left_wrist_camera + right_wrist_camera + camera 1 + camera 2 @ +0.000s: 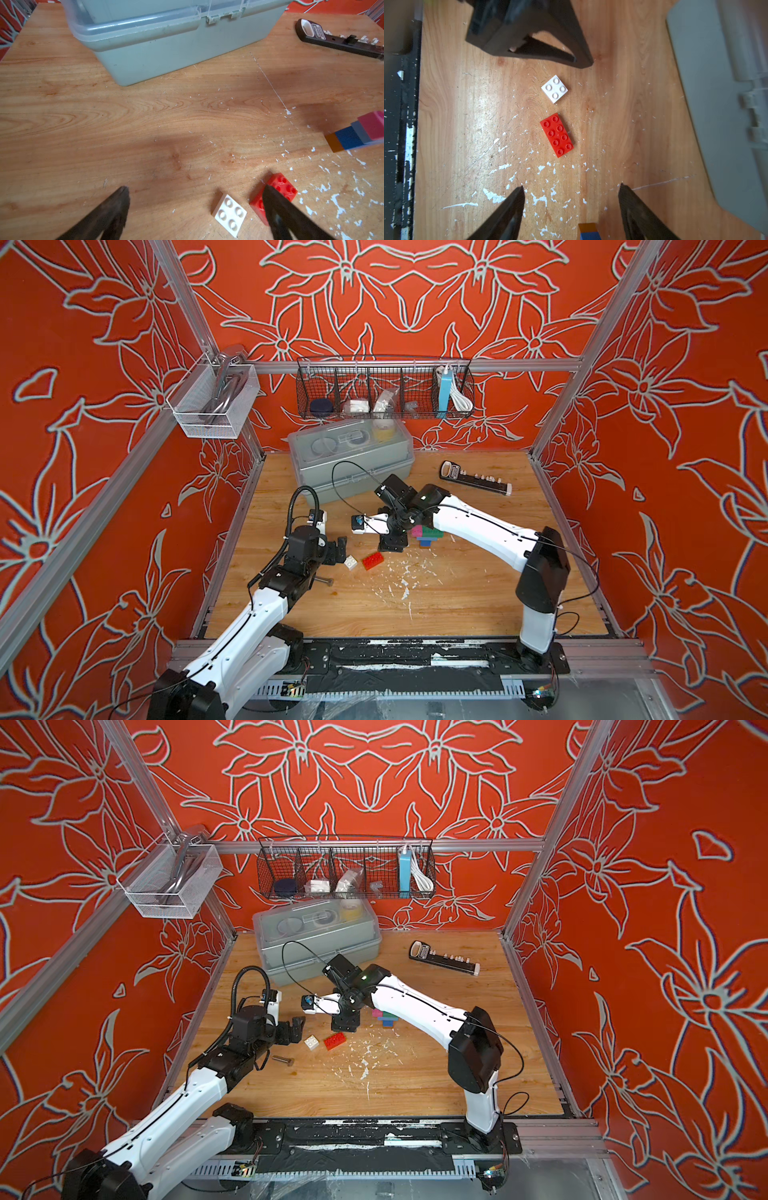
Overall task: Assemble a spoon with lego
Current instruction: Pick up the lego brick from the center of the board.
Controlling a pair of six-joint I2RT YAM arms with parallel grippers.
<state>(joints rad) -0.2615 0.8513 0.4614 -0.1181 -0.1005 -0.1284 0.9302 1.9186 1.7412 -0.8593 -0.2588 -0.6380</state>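
Top views / L claw (342, 549): seen spread wide, empty, low over table (457, 593), tips near white brick (351, 562).
Top views / R claw (392, 543): pointed down at table; jaw gap not made out from here.
Top views / spoon (428, 533): laid on table just beside R claw, partly hidden by R arm (478, 522); pink, green, blue parts seen.
Top views / loose lego: white brick & red brick (374, 560) side by side, not joined; bolt (284, 1060) near L arm (232, 1065).
L wrist / L claw (196, 190): released, nothing gripped; white brick (229, 215) seen betw. fingers on table, red brick (283, 185) partly covered by one finger.
L wrist / spoon (357, 133): at frame edge, brown end, then blue, pink.
R wrist / R claw (571, 187): jaws apart, nothing grasped; red brick (556, 135) & white brick (554, 89) ahead, L claw (582, 60) beyond.
R wrist / spoon (588, 230): brown-blue stem end seen betw. the fingers, touched by neither.
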